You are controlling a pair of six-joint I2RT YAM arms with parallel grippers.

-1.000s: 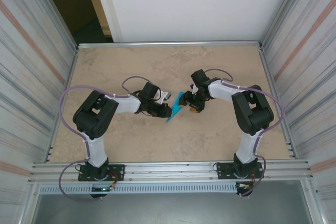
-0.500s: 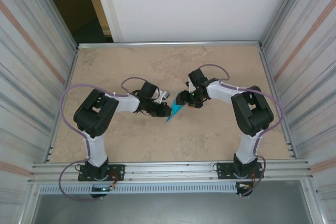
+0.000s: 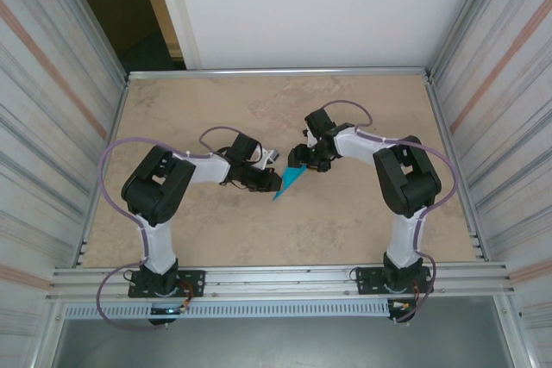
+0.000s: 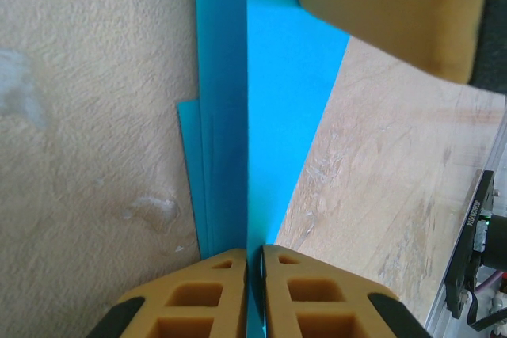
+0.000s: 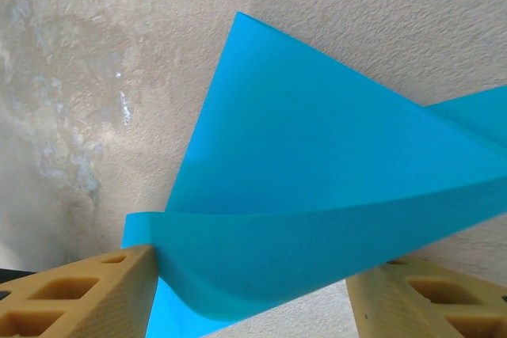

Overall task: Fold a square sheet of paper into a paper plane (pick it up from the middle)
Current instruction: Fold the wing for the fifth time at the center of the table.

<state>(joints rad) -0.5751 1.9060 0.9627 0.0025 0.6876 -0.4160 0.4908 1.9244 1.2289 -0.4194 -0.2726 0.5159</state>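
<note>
Your left gripper [image 4: 253,259] clamps the turquoise-blue creased paper plane [image 4: 273,100] bottom-centre, steadying it so your right gripper [image 5: 249,279], jaws apart, can straddle its wing.

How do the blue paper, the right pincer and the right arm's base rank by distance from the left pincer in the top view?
1. blue paper: clamped in the left pincer, at its tip.
2. right pincer: just past the paper, to the right and farther back.
3. right arm's base: bottom right of the view, far off.
</note>
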